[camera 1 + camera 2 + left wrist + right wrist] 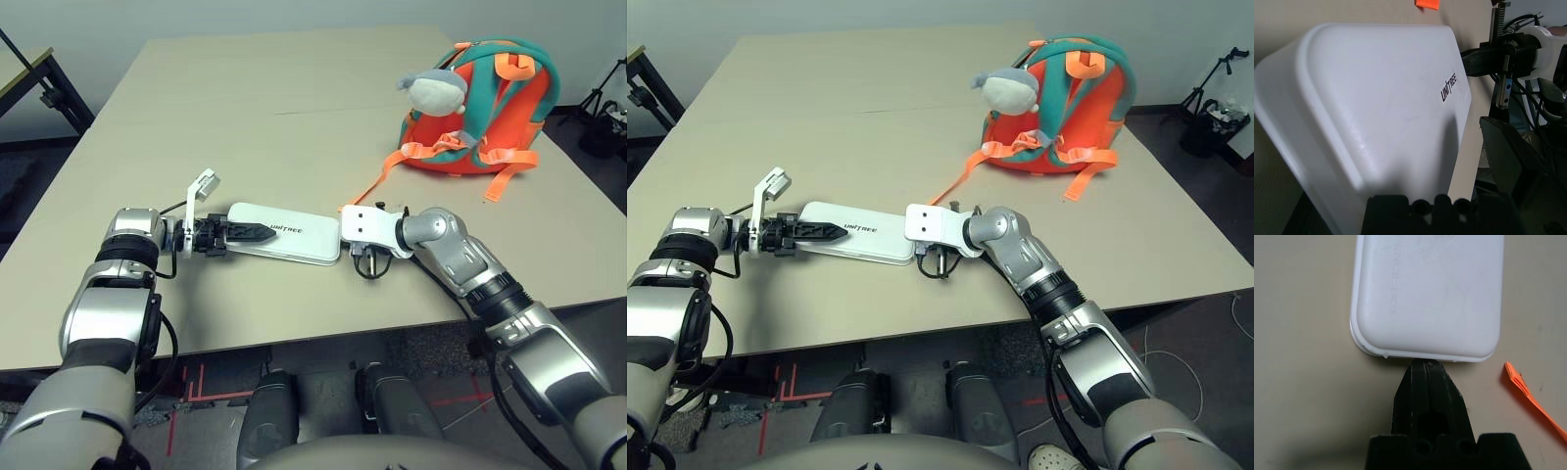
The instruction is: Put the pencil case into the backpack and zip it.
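Note:
The white pencil case (286,235) lies flat on the table near the front edge, its "UNITREE" lettering facing up. My left gripper (253,234) is at its left end, open, with one black finger lying over the top of the case (1381,98). At the case's right end, my right gripper (1425,364) is shut with its tips touching the short edge. The orange and teal backpack (485,108) stands at the far right of the table, a grey plush charm (436,90) on its front. Whether its zip is open I cannot tell.
A loose orange strap (377,181) trails from the backpack across the table (245,117) toward my right gripper and shows beside it (1533,401). A dark-framed stand (39,78) is off the table's left side, and a tripod (602,108) is at the right.

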